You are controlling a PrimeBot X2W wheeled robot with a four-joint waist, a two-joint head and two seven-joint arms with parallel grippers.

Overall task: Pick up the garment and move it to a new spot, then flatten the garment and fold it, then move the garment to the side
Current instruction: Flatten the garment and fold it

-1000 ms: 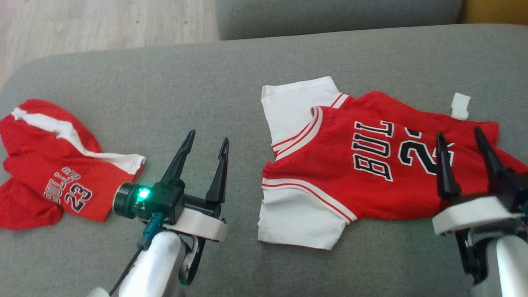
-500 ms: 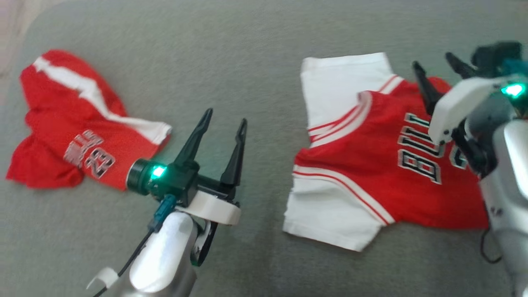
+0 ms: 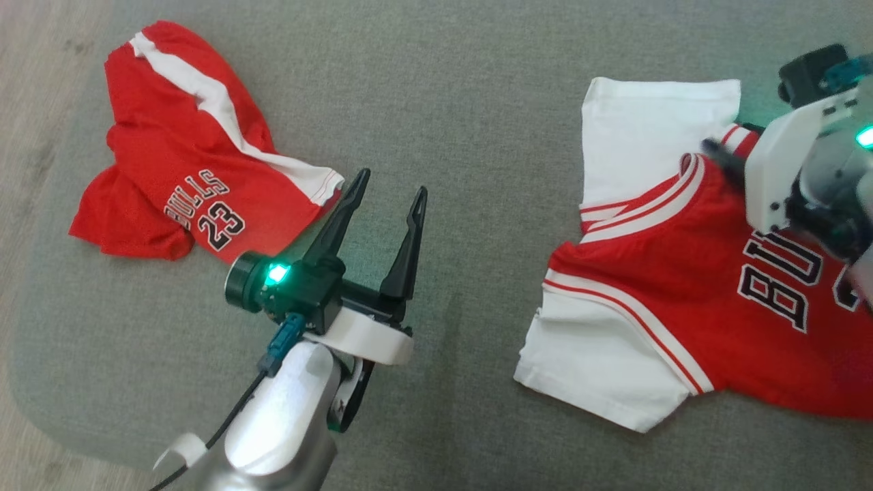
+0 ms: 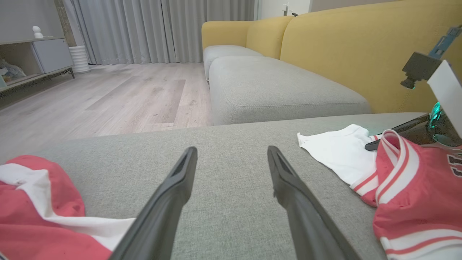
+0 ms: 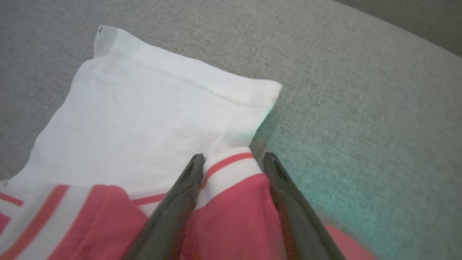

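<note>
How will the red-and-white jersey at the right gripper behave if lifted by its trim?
Probably floppy: the red-and-white jersey lies rumpled, so should drape. Likely light: thin cloth. The right gripper straddles only trim, so the rest may drag over the grey cushion.

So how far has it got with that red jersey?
Barely begun. Done: nothing visible; the Bulls jersey lies spread, unfolded, on the grey cushion. In hand: the right gripper straddles the jersey's striped shoulder trim with jaws open, seemingly about to pinch it; the left gripper hovers open above bare cushion. Left: lifting, moving, flattening, folding, setting it aside.
</note>
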